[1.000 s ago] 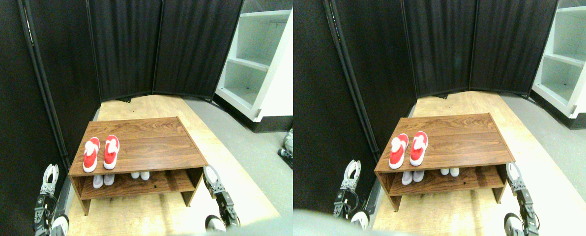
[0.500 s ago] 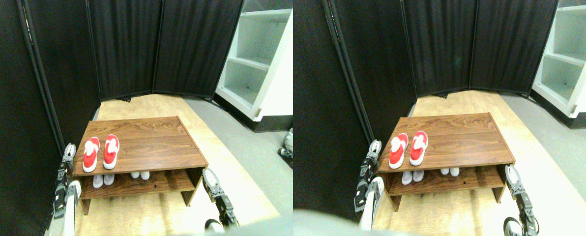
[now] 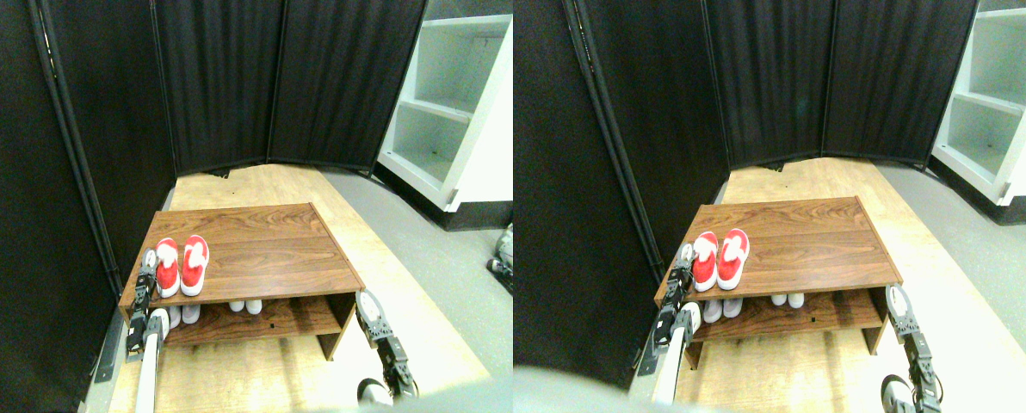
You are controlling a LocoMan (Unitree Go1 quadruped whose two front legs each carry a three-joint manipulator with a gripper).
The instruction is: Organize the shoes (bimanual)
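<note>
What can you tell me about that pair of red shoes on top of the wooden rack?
The red shoes are small low sneakers with white trim and pale insides. They lie side by side, upright, at the left end of the wooden rack, on its top board, toes toward the camera. The left gripper sits right against the outer side of the left shoe, partly covering it; whether it touches is unclear.
</note>
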